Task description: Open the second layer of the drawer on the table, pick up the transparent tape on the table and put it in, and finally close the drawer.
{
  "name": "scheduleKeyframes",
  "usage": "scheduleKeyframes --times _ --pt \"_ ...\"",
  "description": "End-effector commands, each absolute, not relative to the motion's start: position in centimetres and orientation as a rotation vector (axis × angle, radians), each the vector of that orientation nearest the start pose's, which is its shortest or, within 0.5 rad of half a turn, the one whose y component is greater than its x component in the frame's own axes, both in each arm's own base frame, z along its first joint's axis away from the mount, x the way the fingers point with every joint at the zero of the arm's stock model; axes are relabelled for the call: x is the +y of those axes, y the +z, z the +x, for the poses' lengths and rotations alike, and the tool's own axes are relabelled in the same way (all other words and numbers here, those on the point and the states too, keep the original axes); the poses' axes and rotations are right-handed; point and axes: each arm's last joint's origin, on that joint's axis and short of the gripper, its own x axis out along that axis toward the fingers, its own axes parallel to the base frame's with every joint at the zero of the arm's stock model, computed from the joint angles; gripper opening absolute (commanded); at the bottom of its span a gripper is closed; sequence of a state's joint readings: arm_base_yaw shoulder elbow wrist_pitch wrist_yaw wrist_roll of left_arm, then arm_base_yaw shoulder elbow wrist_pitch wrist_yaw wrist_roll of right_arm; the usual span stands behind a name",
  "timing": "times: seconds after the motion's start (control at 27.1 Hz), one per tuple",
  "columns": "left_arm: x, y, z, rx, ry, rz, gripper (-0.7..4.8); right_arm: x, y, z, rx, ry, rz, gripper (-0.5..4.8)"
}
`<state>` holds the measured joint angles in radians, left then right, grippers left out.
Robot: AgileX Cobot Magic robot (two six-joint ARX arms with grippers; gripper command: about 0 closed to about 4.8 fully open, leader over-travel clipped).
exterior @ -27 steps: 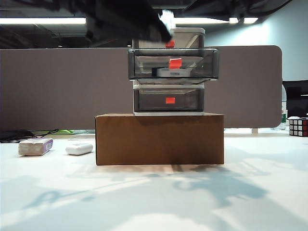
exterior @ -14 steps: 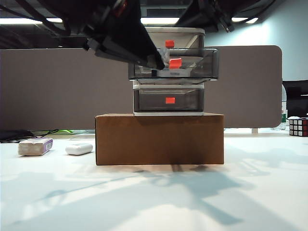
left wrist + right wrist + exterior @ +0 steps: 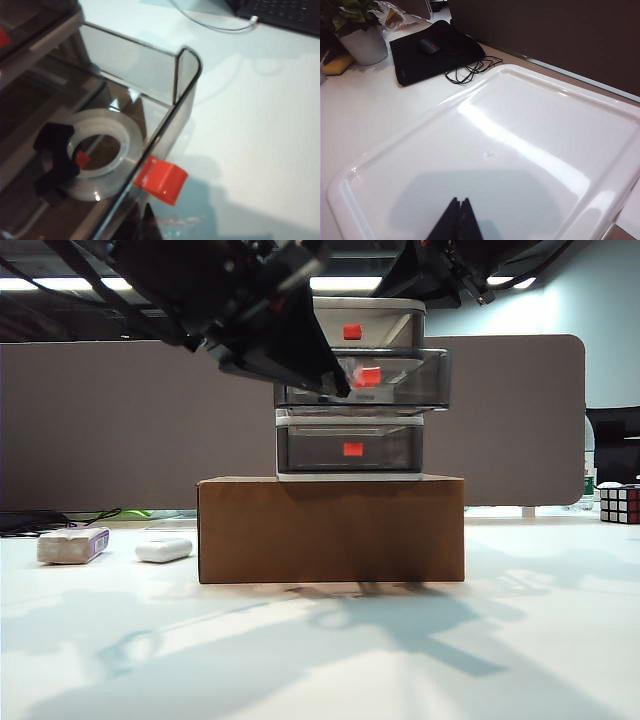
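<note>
The drawer (image 3: pixel 350 316) is a three-tier cabinet standing on a brown box. Its second layer (image 3: pixel 410 380) sticks out a little, its red tab (image 3: pixel 369 376) facing front. In the left wrist view the transparent tape (image 3: pixel 102 120) lies flat inside that layer (image 3: pixel 187 75), its black piece (image 3: pixel 55 150) at one end. My left gripper (image 3: pixel 150 227) is almost shut, its tips against the drawer front beside the tab (image 3: pixel 161 179); in the exterior view it (image 3: pixel 338 388) covers the drawer's left part. My right gripper (image 3: pixel 459 201) is shut and empty, just above the cabinet's white top (image 3: pixel 530 130).
The cardboard box (image 3: pixel 330 530) stands mid-table. A beige block with a purple label (image 3: pixel 72 544) and a white case (image 3: pixel 164 549) lie to its left, a puzzle cube (image 3: pixel 620 504) at far right. A grey partition (image 3: pixel 120 420) runs behind. A black mouse pad (image 3: pixel 435 55) and plant pot (image 3: pixel 365 42) lie beyond.
The left gripper came down from above the cabinet to the middle drawer's front, and that drawer has slid partway back in. The right arm has come in over the cabinet top.
</note>
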<state>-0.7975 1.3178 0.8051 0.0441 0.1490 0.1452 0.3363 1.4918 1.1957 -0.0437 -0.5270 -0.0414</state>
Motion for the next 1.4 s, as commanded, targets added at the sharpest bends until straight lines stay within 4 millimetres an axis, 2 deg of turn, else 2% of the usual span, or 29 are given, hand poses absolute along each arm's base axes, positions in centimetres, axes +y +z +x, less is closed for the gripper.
scheduleKeyframes --times 0.04,0.59,0.81,1.03,1.18,1.22,1.29,1.4 --pt "-20.9 24.8 20.1 0.33 -0.892 0.286 -0.06 12.6 31.2 31.3 0.408 0.867 0.006 -0.05" --pt "-22.5 22.9 22.4 0.24 -0.714 0.284 -0.06 12.6 31.0 31.2 0.427 0.877 -0.006 -0.05" --pt "-22.7 23.2 22.3 0.185 -0.619 0.374 -0.06 12.6 31.0 31.2 0.427 0.877 -0.007 -0.05" --pt "-22.8 23.6 22.3 0.145 -0.638 0.356 -0.06 12.6 31.1 31.2 0.423 0.878 -0.011 -0.05" --pt "-22.4 24.3 21.4 0.194 -0.766 0.294 -0.06 12.5 31.5 31.0 0.393 0.887 -0.051 -0.05" --pt "-22.1 25.0 20.4 0.202 -0.828 0.295 -0.06 12.3 32.2 30.4 0.368 0.89 -0.068 -0.05" --pt "-20.8 26.1 18.6 0.194 -0.915 0.282 -0.06 11.8 33.7 29.0 0.321 0.89 -0.105 -0.05" --pt "-18.5 27.1 16.5 0.196 -0.944 0.277 -0.06 11.0 35.2 26.9 0.295 0.875 -0.165 -0.05"
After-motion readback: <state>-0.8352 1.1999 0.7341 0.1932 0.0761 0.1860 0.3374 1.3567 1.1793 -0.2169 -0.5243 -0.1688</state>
